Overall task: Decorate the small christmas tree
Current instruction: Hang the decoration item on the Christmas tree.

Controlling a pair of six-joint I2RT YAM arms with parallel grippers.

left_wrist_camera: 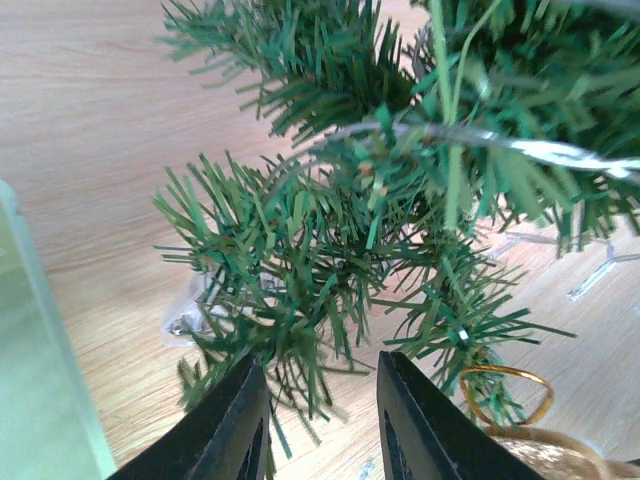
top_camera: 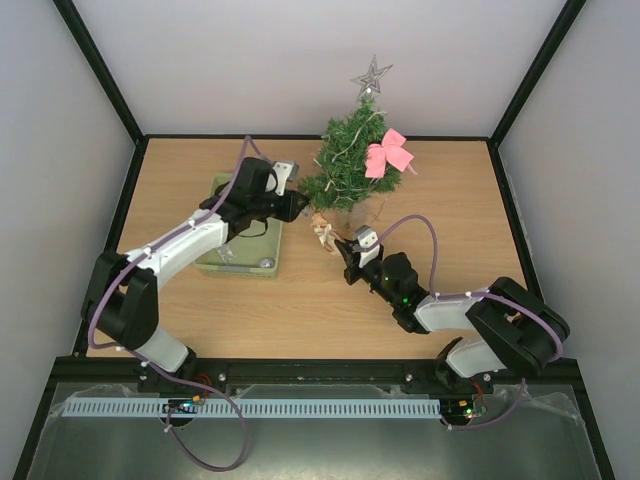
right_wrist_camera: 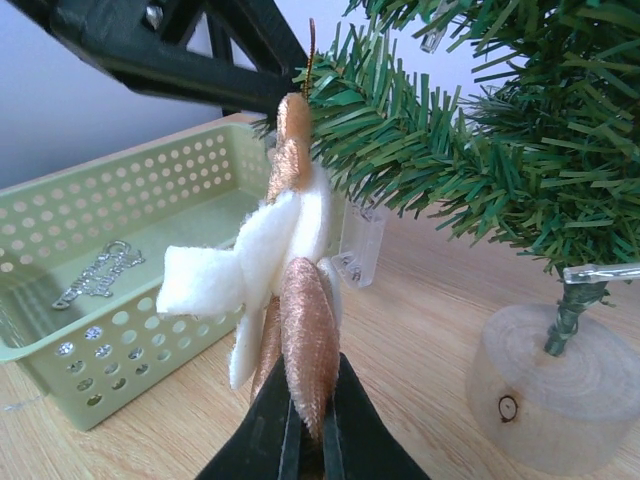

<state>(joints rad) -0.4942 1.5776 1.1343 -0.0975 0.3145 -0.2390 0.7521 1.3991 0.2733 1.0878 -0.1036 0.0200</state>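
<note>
The small christmas tree (top_camera: 348, 165) stands at the table's back centre on a round wooden base (right_wrist_camera: 545, 390), with a silver star (top_camera: 372, 75) on top and a pink bow (top_camera: 388, 152). My right gripper (top_camera: 347, 255) is shut on a copper and white fabric ornament (right_wrist_camera: 300, 300) and holds it upright against a low left branch (right_wrist_camera: 400, 140). The ornament's gold loop (left_wrist_camera: 505, 390) shows in the left wrist view. My left gripper (left_wrist_camera: 315, 400) is open at the tree's lower left branches (left_wrist_camera: 290, 260), with needle tips hanging between the jaws.
A pale green perforated basket (top_camera: 222, 262) sits left of the tree under my left arm. A flat silver ornament (right_wrist_camera: 100, 275) lies inside it. A clear plastic ornament (right_wrist_camera: 360, 245) hangs from a low branch. Dark frame rails edge the table.
</note>
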